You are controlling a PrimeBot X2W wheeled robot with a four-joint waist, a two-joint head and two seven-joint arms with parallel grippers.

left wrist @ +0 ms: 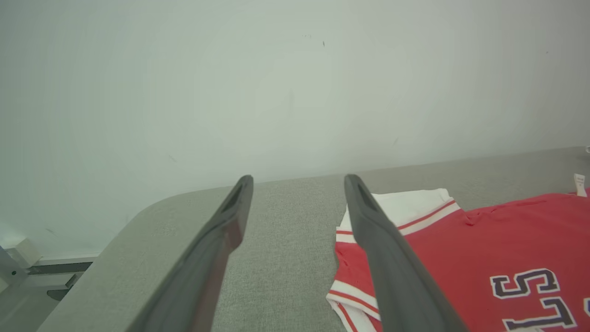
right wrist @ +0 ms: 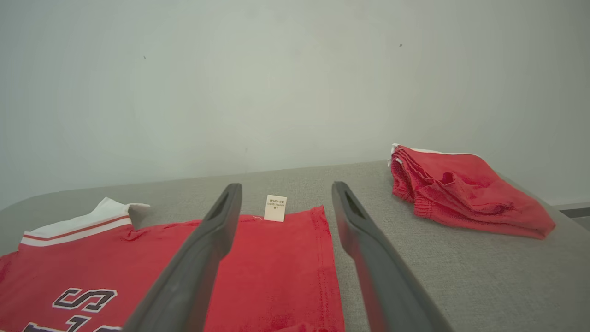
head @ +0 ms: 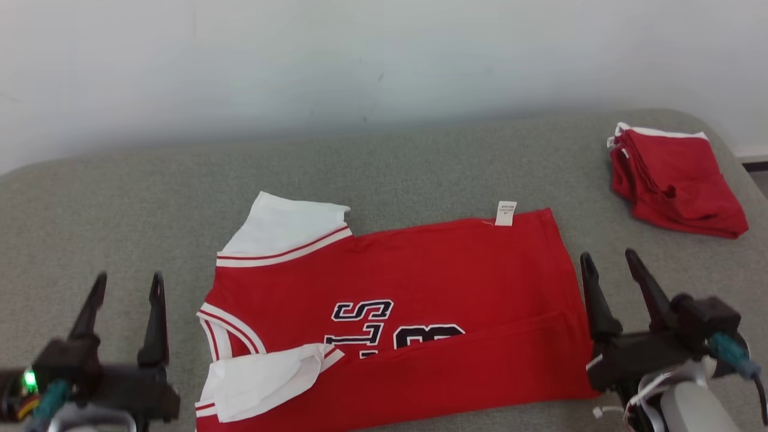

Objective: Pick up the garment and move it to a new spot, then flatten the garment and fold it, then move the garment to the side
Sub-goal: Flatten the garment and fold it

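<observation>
The red fabric jersey (head: 420, 282), with white red-striped sleeves and dark outlined lettering, lies spread sideways on the grey fabric tabletop (head: 390, 168), collar towards nine o'clock, hem towards three. Its near long edge is folded over the lettering. A white label (head: 506, 213) sticks out at one o'clock.

Bare grey surface (head: 420, 162) behind jersey (head: 420, 270); folded red pile (head: 678, 180) occupies far right.
</observation>
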